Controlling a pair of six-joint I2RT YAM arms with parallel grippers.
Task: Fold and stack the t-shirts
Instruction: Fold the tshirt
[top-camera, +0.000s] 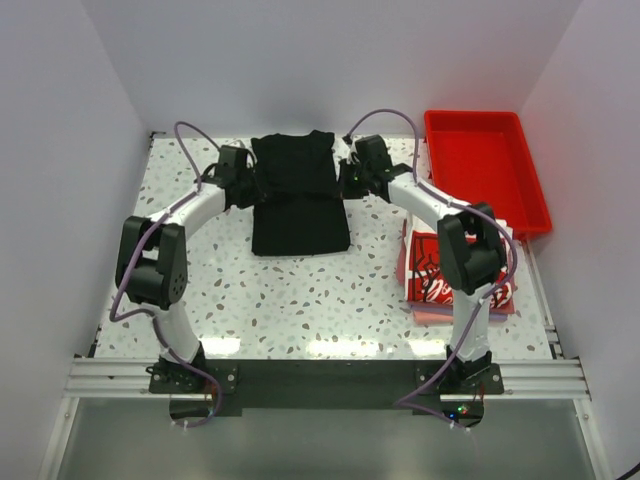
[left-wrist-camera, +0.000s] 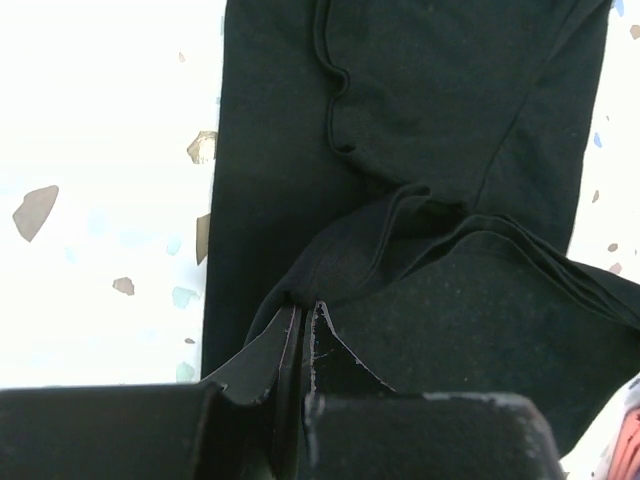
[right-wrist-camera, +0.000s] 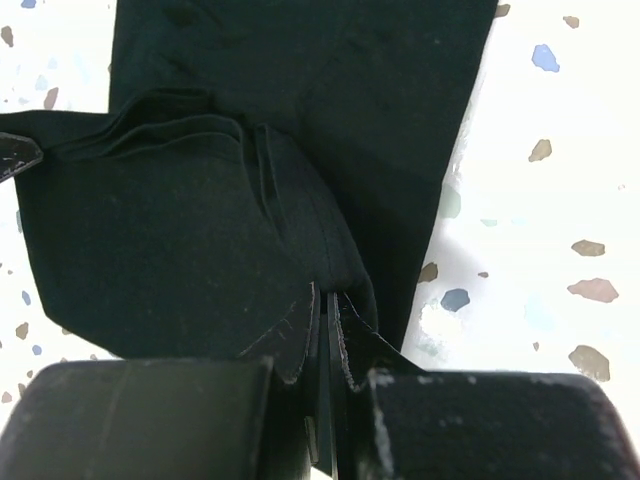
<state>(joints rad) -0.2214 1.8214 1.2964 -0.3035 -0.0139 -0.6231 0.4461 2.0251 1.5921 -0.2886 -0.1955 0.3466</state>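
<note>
Black t-shirt (top-camera: 298, 195) mid-tabletop (top-camera: 300, 290), partly folded. Left end effector (left-wrist-camera: 300, 320) and right end effector (right-wrist-camera: 325, 310) each pinch 1 side edge. Red tray (top-camera: 480, 170) far right. Printed t-shirt (top-camera: 428, 270) lies outside it, by its near end.

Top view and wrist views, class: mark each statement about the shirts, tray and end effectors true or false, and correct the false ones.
1. The left end effector and the right end effector are both shut on the black shirt. True.
2. A shirt lies in the red tray. False: no shirt is in it.
3. The printed shirt lies at the right of the table, partly under the right arm. True.
4. The black shirt rests on the printed shirt. False: they lie apart.
</note>
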